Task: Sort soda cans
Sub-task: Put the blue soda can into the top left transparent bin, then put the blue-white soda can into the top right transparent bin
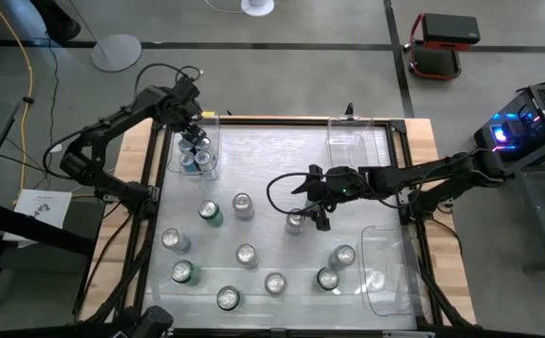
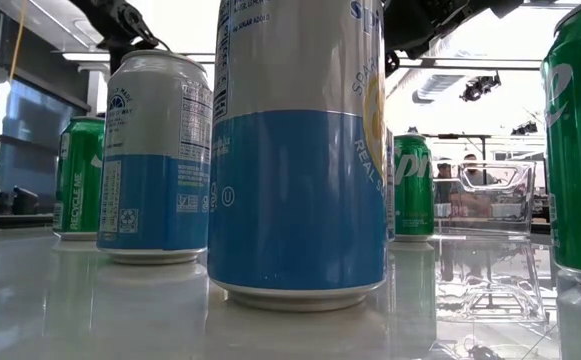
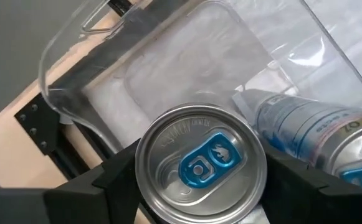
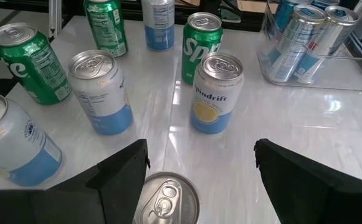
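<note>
Reaching over the far-left corner of the desk (image 1: 281, 160), the left claw (image 1: 194, 130) pinches a can with a blue tab (image 3: 199, 163) between its two fingers, holding it above the clear bin (image 1: 214, 127) at that corner. Inside that bin are other silver-and-blue cans (image 1: 197, 155) (one stands upright just beside the held one, as the left wrist view shows). Loose cans (image 1: 244, 253) stand upright across the middle and near part of the desk, some green, some silver and blue. Toward the centre, the right claw (image 1: 311, 199) hangs with its fingers spread wide, a silver can (image 1: 295, 222) standing just below and between them. Farther right, a second clear bin (image 1: 352, 136) sits at the far edge and a third (image 1: 389, 282) at the near-right corner.
</note>
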Motion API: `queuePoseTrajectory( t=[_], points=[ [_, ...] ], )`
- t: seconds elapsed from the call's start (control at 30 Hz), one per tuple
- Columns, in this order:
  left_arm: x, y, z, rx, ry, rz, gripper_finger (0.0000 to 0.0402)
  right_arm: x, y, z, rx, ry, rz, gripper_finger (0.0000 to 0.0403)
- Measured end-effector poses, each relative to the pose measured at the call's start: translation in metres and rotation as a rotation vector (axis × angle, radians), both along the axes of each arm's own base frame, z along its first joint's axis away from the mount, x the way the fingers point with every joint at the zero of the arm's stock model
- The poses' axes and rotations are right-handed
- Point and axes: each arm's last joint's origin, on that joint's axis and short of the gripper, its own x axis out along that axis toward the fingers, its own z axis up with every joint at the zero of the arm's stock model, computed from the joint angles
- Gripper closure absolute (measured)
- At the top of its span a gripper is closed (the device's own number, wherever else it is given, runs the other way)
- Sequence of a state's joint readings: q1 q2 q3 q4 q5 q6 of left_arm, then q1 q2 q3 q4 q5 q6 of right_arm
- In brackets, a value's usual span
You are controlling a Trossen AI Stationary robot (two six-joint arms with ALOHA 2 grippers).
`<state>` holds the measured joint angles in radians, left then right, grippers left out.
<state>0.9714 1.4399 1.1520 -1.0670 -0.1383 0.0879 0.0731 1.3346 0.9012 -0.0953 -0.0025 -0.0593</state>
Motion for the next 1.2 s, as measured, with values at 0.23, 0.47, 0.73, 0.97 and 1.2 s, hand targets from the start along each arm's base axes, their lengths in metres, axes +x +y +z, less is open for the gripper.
queuePoseTrajectory(
  t=[0.23, 0.47, 0.73, 0.97, 1.2],
  points=[
    [0.003, 0.002, -0.003, -0.022, -0.081, -0.024, 0.0118, 0.000, 0.000, 0.000, 0.000, -0.002, 0.000, 0.0114],
    [0.003, 0.003, -0.003, -0.004, -0.086, -0.023, 0.0102, 0.000, 0.000, 0.000, 0.000, -0.002, 0.000, 0.0114],
    [0.001, 0.002, 0.008, 0.007, -0.036, -0.020, 0.0101, 0.000, -0.001, 0.000, -0.019, -0.004, -0.033, 0.0114],
    [-0.002, -0.009, 0.055, 0.153, -0.080, 0.011, 0.0101, 0.004, 0.000, 0.003, -0.026, -0.051, 0.000, 0.0114],
    [-0.001, -0.076, 0.091, 0.309, -0.312, -0.066, 0.0109, 0.024, 0.019, 0.004, 0.267, -0.207, 0.447, 0.0114]
  ],
)
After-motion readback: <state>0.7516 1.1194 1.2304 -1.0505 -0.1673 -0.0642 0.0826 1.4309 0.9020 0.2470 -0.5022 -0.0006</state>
